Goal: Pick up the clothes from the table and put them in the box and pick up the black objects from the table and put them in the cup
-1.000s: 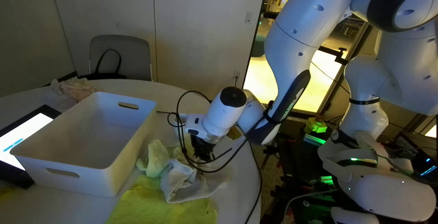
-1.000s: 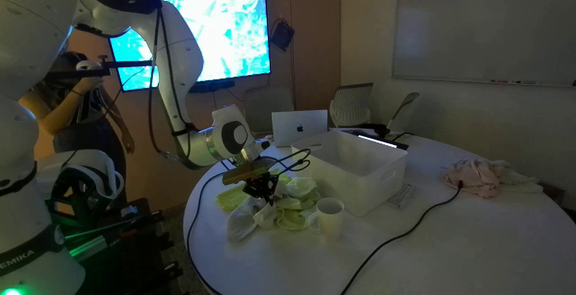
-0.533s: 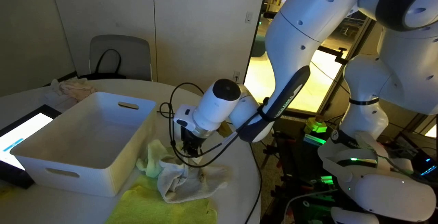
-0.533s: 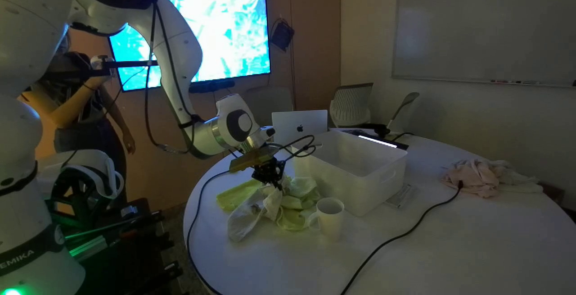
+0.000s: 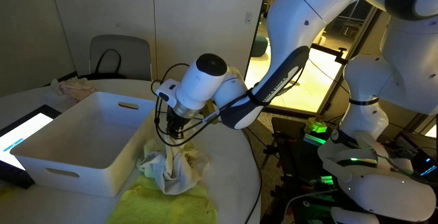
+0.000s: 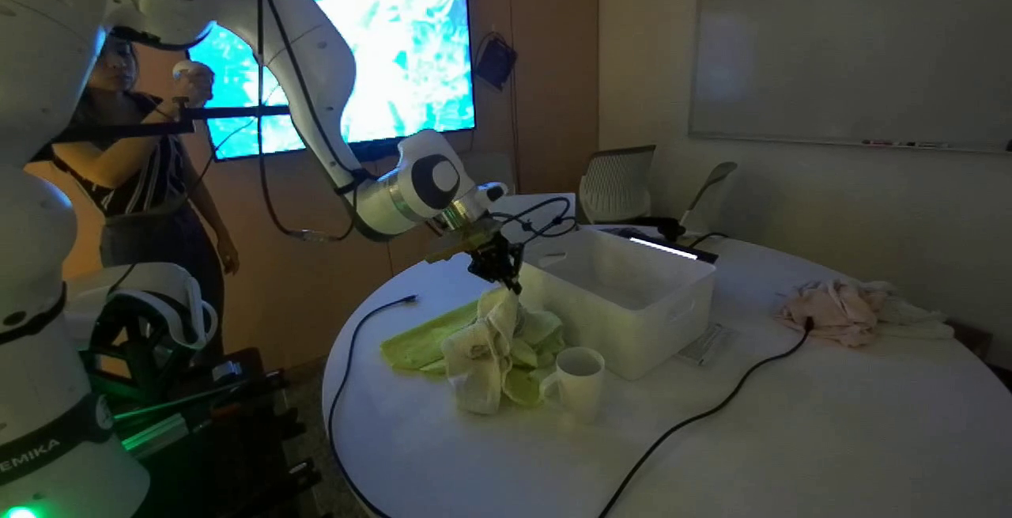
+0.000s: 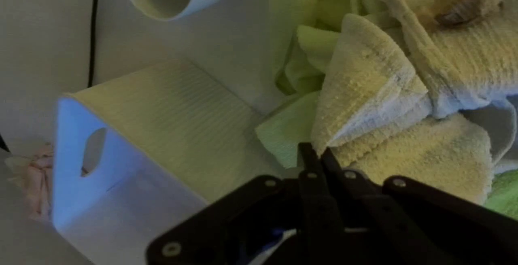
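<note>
Cloth [image 5: 174,179], whitish and soft, hangs by a pinched corner beside the box [image 5: 130,155], the claw [image 7: 317,151] clamped on it; whether its lower folds touch the pieces beneath, I cannot tell. By my reading this is the first half of the job, moving cloth into the box. The next move probably calls for more height, then a carry over the box's tall wall and a release above its inside. Between the held cloth and the box lies a pale green piece [image 6: 545,336], which could get dragged along; a bright yellow-green towel [image 5: 164,205] lies on the counter [image 6: 751,455] by the same side of the box. The cup [image 6: 581,391] stands near a corner of the box, where a swinging hem might knock it. The black objects cannot be made out. Cable loops [image 5: 157,120] hang about the claw and might snag the box's rim. A lit tablet [image 5: 25,131] lies along the box's far side; off its ends are a laptop [image 6: 522,202] and a pink heap [image 6: 842,312].
</note>
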Motion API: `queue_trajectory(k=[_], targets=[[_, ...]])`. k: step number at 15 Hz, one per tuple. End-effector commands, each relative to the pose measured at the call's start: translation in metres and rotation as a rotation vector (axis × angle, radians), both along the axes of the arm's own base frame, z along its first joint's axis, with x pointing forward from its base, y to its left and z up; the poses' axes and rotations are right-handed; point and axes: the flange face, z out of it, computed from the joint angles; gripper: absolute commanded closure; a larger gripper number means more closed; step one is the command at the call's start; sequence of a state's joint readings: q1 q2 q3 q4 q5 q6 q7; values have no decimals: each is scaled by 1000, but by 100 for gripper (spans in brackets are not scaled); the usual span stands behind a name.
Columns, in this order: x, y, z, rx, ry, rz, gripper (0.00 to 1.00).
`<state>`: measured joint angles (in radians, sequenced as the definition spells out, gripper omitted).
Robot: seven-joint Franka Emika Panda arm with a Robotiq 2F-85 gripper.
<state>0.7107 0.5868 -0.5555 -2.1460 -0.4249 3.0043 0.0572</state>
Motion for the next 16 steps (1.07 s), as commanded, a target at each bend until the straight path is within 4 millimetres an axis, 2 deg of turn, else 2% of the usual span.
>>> queue_trajectory(k=[1,5,13,16], targets=[[12,4,45,-11,-25,-62,99],[13,8,95,-34,-38,-110,99],[-9,34,202,-16,-119,-232,99],[-12,44,232,-6,-118,-267,99]])
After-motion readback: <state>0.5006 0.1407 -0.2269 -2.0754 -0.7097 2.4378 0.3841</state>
